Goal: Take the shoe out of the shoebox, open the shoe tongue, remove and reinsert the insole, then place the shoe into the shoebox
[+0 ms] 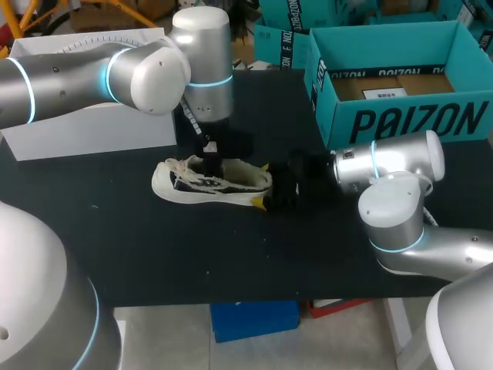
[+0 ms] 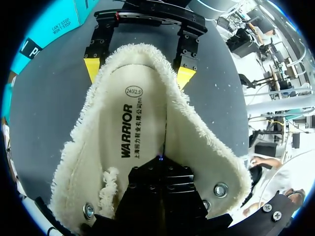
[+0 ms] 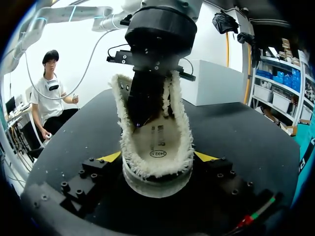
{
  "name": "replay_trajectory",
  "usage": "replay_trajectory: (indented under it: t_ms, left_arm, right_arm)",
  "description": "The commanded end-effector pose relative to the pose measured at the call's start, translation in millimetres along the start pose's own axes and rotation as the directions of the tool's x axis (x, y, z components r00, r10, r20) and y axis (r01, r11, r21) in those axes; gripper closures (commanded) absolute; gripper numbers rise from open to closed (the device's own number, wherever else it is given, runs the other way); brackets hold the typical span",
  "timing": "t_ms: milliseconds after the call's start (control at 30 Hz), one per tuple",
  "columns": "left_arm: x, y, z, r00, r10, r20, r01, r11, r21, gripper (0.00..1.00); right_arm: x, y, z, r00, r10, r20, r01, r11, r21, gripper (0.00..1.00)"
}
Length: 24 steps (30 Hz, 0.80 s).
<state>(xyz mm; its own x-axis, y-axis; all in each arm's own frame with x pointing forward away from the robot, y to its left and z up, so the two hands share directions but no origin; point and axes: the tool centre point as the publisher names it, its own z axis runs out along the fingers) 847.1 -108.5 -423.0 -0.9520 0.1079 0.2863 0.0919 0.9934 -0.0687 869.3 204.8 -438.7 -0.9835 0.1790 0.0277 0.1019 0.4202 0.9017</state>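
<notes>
1. Shoe [image 1: 212, 183]: a low, cream-white sneaker with dark side markings. It stands upright on its sole on the black desk [image 1: 154, 254], outside the shoebox, with its heel toward my right side.
2. A shaggy cream fleece lining [image 2: 206, 142] frays out around the whole collar. The opening is spread wide.
3. The insole [image 2: 123, 132] lies flat inside the shoe, smooth and pale, with dark print on it.
4. Metal eyelets [image 2: 220, 189] sit along the lace edges, and the rubber sole [image 3: 155, 186] is pale and ribbed at the heel.
5. The right arm's fingers [image 3: 205, 156] grasp the heel. One yellow tip presses the fleece-edged wall on each side, low against the desk.
6. The right arm [image 1: 408, 223] comes in from the near right corner, its wrist level and pointing along the shoe.
7. The left arm's fingers [image 2: 162, 187] are black and reach steeply down into the shoe's mouth, near the middle of the shoe. Their tips are inside, and they are clenched shut.
8. The left arm [image 1: 92, 77] crosses from the left, with its last joint turned straight down above the shoe.
9. The shoebox [image 1: 408, 123] is open-topped teal cardboard. It stands at the far right of the desk, apart from the shoe.
10. A white box [image 1: 92, 135] sits at the far left.
</notes>
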Motion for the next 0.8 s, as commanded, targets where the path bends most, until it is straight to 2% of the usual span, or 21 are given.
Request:
replay_trajectory:
  t_ms: [33,333,433,667,800]
  left_arm:
    - [-1.7,-0.2,17.1,1.0,0.005,0.0,-0.005,1.0,0.001,0.56]
    - [-2.7,-1.2,19.3,1.0,0.005,0.019,-0.005,1.0,-0.025,0.56]
    - [-3.9,-0.6,21.6,0.999,-0.006,0.047,0.008,0.998,-0.056,0.58]
    - [-7.5,3.5,32.5,0.987,-0.014,0.158,0.042,0.984,-0.174,0.56]
    - [-10.4,9.1,41.4,0.971,0.003,0.238,0.055,0.97,-0.237,0.62]
  right_arm:
    - [-1.5,-0.2,0.7,1.0,0.002,0.001,-0.002,1.0,0.001,1.0]
    - [-1.5,-0.2,0.7,1.0,0.002,0.001,-0.002,1.0,0.001,1.0]
    - [-1.5,-0.2,0.7,1.0,0.002,0.001,-0.002,1.0,0.001,1.0]
    - [-1.5,-0.2,0.7,1.0,0.002,0.001,-0.002,1.0,0.001,1.0]
    - [-1.5,-0.2,0.7,1.0,0.002,0.001,-0.002,1.0,0.001,1.0]
